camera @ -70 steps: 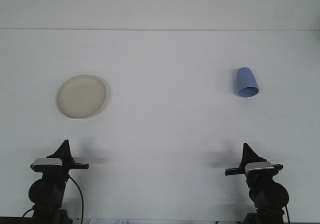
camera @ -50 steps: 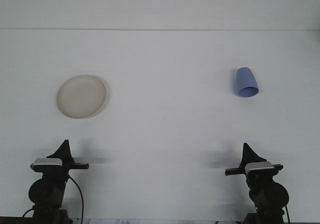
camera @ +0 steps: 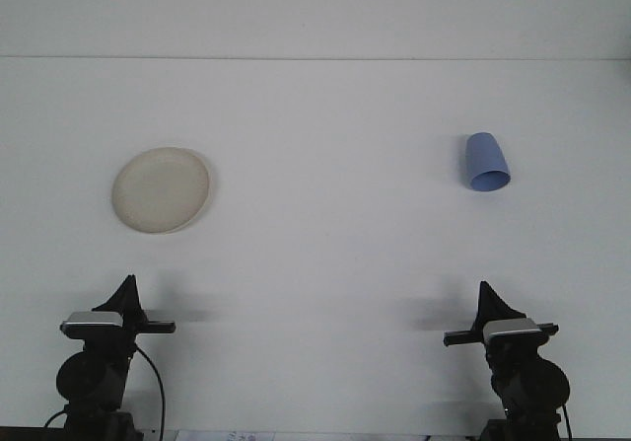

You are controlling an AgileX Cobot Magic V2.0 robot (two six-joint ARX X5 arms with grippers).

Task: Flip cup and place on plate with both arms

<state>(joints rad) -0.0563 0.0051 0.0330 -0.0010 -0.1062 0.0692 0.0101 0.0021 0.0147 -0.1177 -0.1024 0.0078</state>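
Front view showing light, stiff blue plastic cup (camera: 486, 162) lying tipped, calling for sidewall grasp; both grippers nearly closed and empty.

No readable text, labels, brands or numbers anywhere.

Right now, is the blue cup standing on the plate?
No, the blue cup is on the table's right side, far apart from the plate on the left.

The light is bright and even, a little cool. The white table (camera: 325, 254) looks flat, without glare. Soft, faint shadows lie beside the plate (camera: 161, 189) and cup (camera: 486, 162). The focus is slightly soft.
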